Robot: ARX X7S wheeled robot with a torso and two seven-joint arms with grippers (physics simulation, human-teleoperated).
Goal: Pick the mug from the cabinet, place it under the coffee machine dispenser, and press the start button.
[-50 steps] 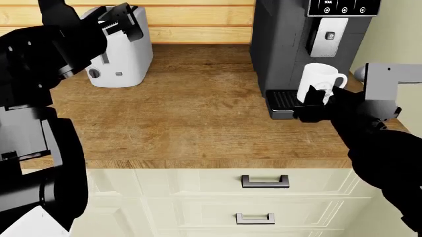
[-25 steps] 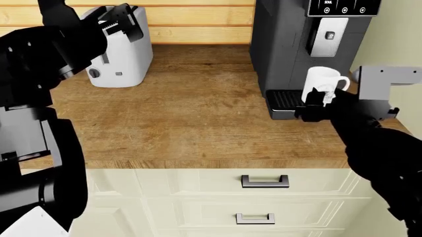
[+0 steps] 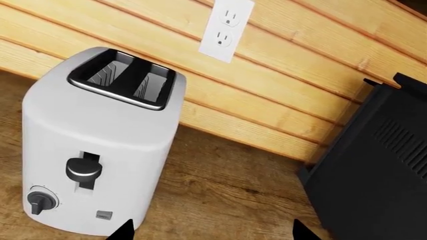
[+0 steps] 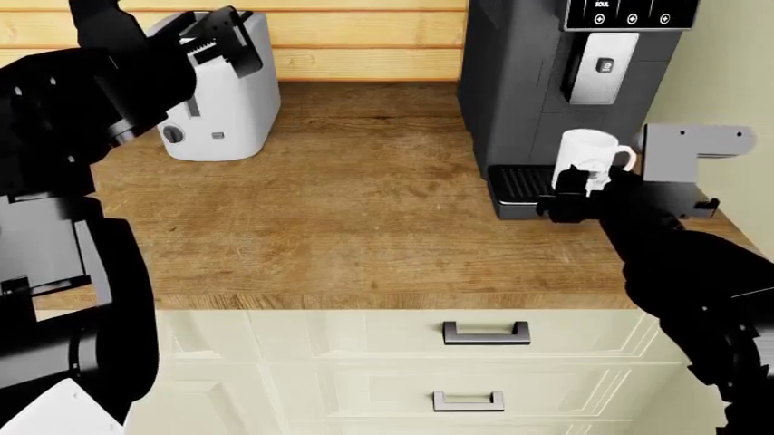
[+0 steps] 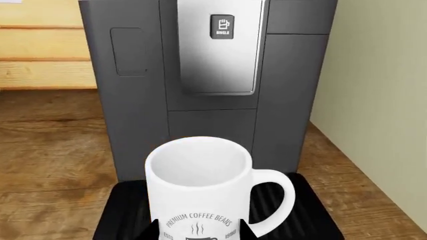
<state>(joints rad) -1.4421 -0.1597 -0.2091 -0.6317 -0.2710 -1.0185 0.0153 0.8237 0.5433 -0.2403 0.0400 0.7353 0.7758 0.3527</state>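
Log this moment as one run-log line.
phase: placing | right gripper: shut on mug, upright above drip tray, below dispenser | left gripper: open, idle by toaster | start button: unpressed

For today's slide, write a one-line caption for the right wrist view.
White mug printed "Premium Coffee Beans" is held upright above the black drip tray beneath the coffee machine's silver dispenser.

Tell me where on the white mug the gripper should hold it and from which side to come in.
Grip the mug across its cylindrical body, coming from the front, the side facing away from the coffee machine. It is held upright above the drip tray with the machine directly behind, and its loop handle juts out sideways, so the plain round wall is probably the surest hold. The right gripper is already there.
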